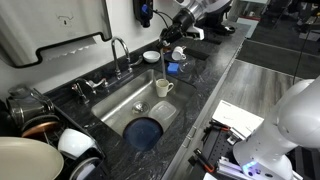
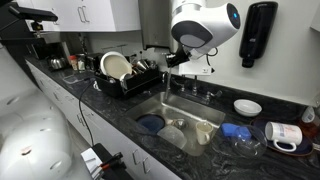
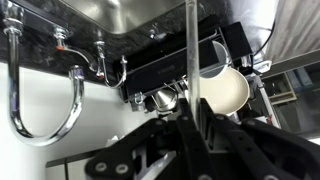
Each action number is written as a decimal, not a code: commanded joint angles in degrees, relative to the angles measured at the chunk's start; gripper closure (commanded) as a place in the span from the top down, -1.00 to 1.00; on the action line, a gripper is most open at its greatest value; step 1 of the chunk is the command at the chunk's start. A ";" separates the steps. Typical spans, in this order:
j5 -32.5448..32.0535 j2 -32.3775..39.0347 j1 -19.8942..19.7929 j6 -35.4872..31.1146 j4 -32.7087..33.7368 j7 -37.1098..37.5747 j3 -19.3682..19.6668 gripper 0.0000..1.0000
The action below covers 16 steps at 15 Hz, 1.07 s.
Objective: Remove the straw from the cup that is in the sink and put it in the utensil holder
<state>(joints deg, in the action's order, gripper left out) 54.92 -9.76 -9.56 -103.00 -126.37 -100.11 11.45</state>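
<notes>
Grip check: our claw (image 3: 190, 120) is pressed together on the very thin, straight, pale straw (image 3: 190, 55), which runs straight out from between the fingers in the wrist view. In an exterior view the claw (image 1: 164, 46) hangs over the rectangular stainless-steel sink (image 1: 128, 102), and the straw drops straight below it toward the small cream-white handled cup (image 1: 164, 88). The lower tip is clear of the rim.

So we can move sideways now without tipping the cup in the basin. The chrome tap (image 1: 118, 50) stands off to one side of the claw, so we'd travel high and swing wide of its spout.

The black wire dish rack (image 2: 128, 80) sits well away from the claw along the dark speckled stone worktop (image 2: 78, 100). We reckon the utensil holder is there, but we can't pick it out.

A straw this slim can pivot in the pinch. We'd go slow, carry it vertical, line its lower tip over the holder's mouth, lower it in, and only then spread the claw.
</notes>
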 commanded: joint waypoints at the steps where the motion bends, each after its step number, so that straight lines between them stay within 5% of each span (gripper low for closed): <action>1: 4.67 -5.19 1.50 -0.03 -6.27 -4.63 -0.76 -0.94; 3: 6.14 -6.56 2.75 -0.90 -8.43 -6.97 -1.95 -0.94; 4: 4.26 -3.84 1.88 0.30 -4.81 -3.90 -1.17 -0.74; 10: 4.78 -5.42 2.71 0.16 -6.88 -4.84 -1.98 -0.74; 11: 4.78 -5.42 2.71 0.16 -6.89 -4.85 -1.98 -0.94; 16: 12.01 -9.33 6.43 1.75 -8.67 -10.69 -4.54 -0.94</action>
<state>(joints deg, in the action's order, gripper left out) 63.18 -16.30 -4.75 -102.33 -133.42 -106.97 8.67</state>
